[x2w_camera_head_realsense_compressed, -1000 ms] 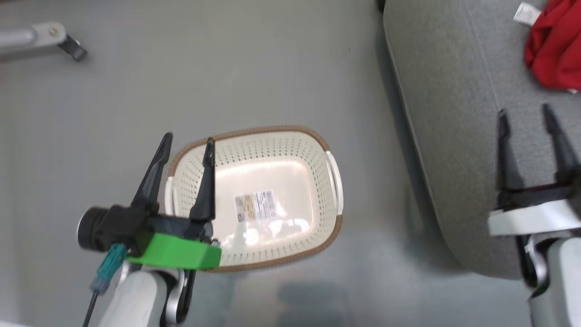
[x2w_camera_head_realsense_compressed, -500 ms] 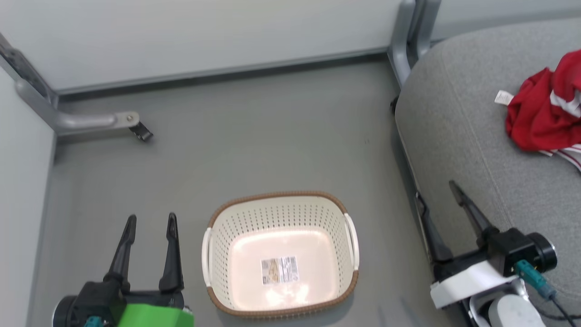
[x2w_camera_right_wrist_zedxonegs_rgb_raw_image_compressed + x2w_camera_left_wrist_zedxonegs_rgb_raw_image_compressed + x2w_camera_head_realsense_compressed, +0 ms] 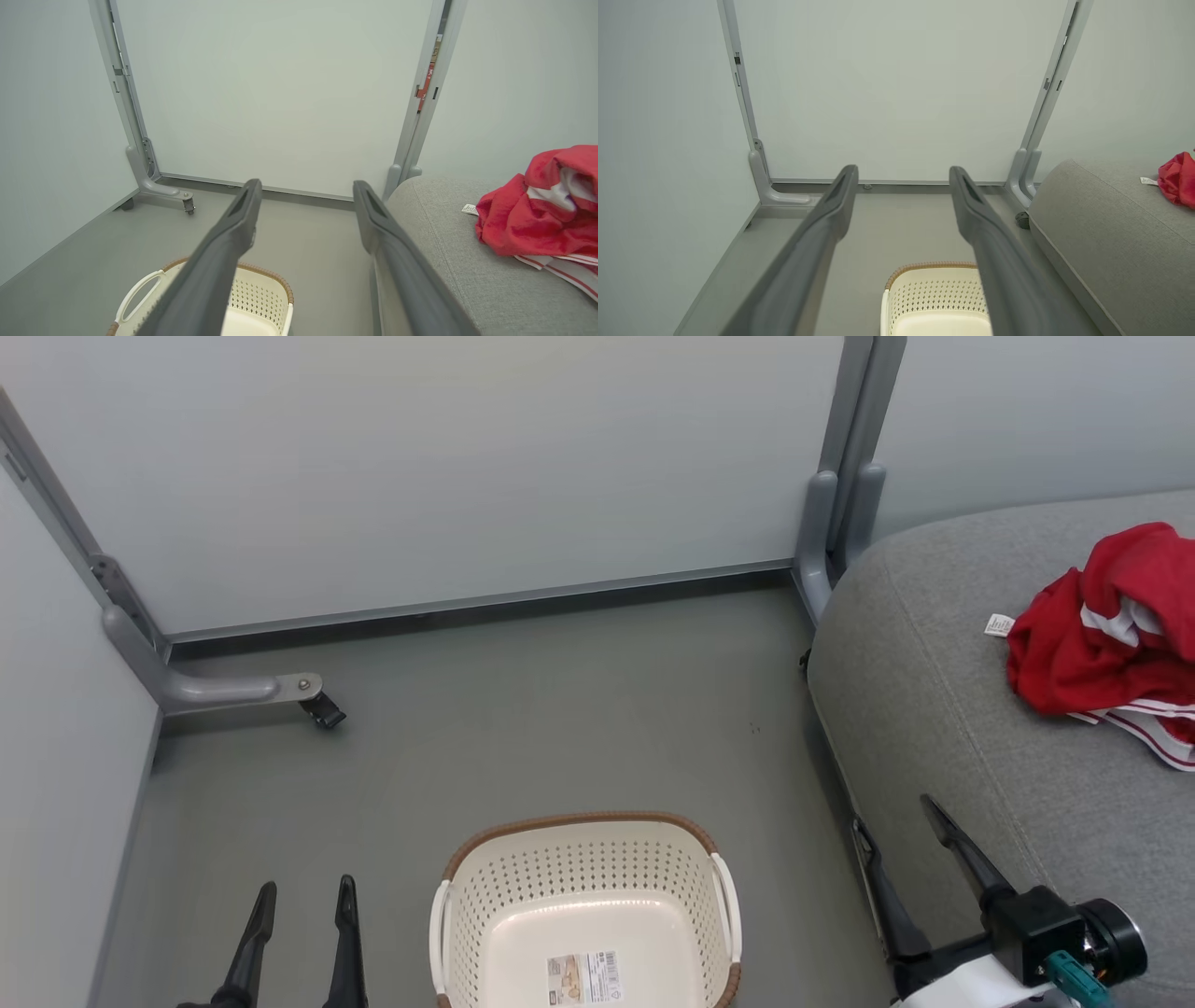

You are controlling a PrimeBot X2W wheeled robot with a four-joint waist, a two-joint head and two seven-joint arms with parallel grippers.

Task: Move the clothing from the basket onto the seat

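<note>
The red clothing (image 3: 1102, 644) with white panels, striped trim and a small white tag lies bunched on the grey seat (image 3: 971, 737) at the right; it also appears as clothing (image 3: 537, 214) on the seat (image 3: 467, 261) in the right wrist view. The cream basket (image 3: 583, 905) with a brown rim stands on the floor at bottom centre, holding nothing but its paper label (image 3: 582, 978). My left gripper (image 3: 301, 894) is open, left of the basket. My right gripper (image 3: 892, 812) is open at the seat's front edge. Both hold nothing.
Pale partition walls (image 3: 467, 457) close the back and left. A grey metal foot with a caster (image 3: 322, 709) juts out at the left, and a grey post (image 3: 840, 476) stands beside the seat's back corner. Grey floor (image 3: 560, 709) lies between basket and wall.
The head camera has tilted up, so the basket and both grippers slid towards the bottom of the picture and the walls came into view. Both grippers stayed open.
</note>
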